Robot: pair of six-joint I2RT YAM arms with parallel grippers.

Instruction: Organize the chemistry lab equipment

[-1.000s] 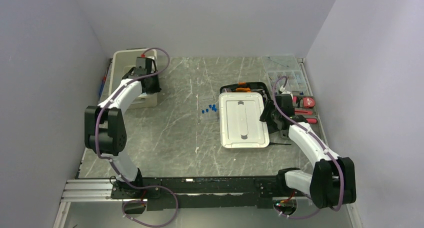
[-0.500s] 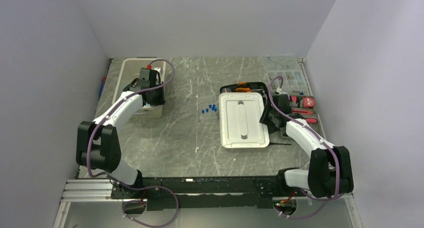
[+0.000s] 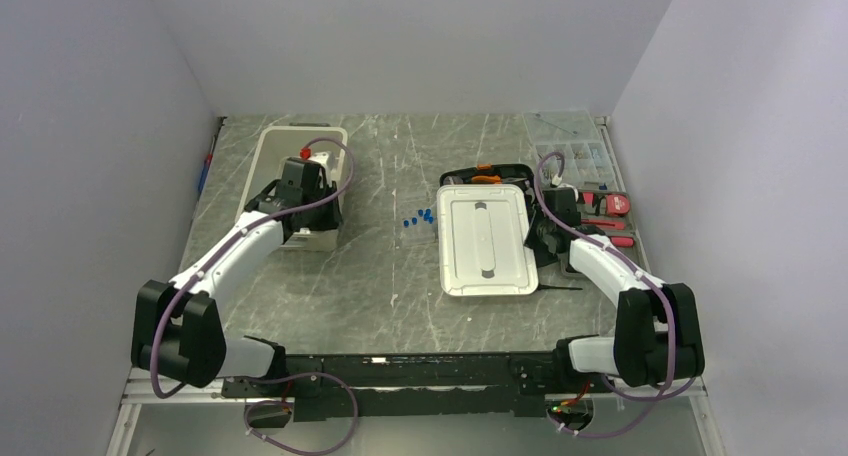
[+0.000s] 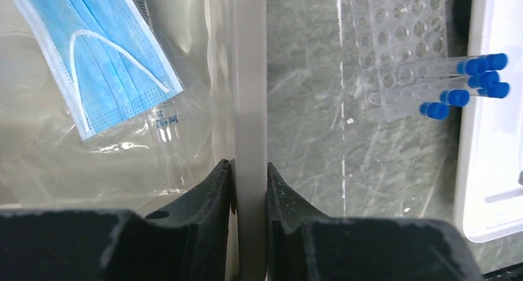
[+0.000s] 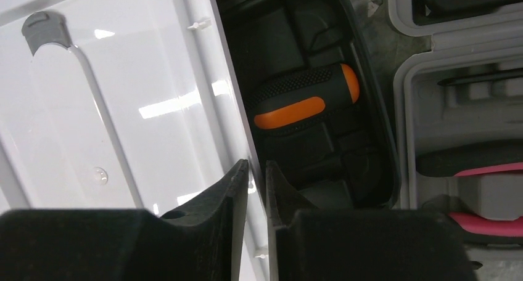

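Several tiny blue-capped vials [image 3: 418, 218] lie mid-table; the left wrist view shows them [image 4: 469, 77] resting on a flat clear perforated rack [image 4: 401, 28]. My left gripper [image 4: 248, 164] is shut on the right wall of a translucent white bin [image 3: 262, 148], near its front corner [image 3: 333, 214]. Inside the bin lie a blue face mask [image 4: 105, 65] and a clear tube [image 4: 169, 145] in plastic wrap. My right gripper [image 5: 256, 164] is shut on the right edge of a flat white lid [image 5: 123, 108], seen from above [image 3: 487, 238] with that gripper [image 3: 537, 238] at its side.
A black case [image 5: 370, 139] holding an orange-handled tool [image 5: 302, 102] lies half under the lid's far right. A grey case with pink-handled tools [image 3: 610, 221] is right of it. A clear compartmented parts box [image 3: 570, 141] sits at the back right.
My left arm has dragged the bin rightwards and nearer, away from the back left corner. My right gripper's jaws have closed from half open onto the lid's edge.
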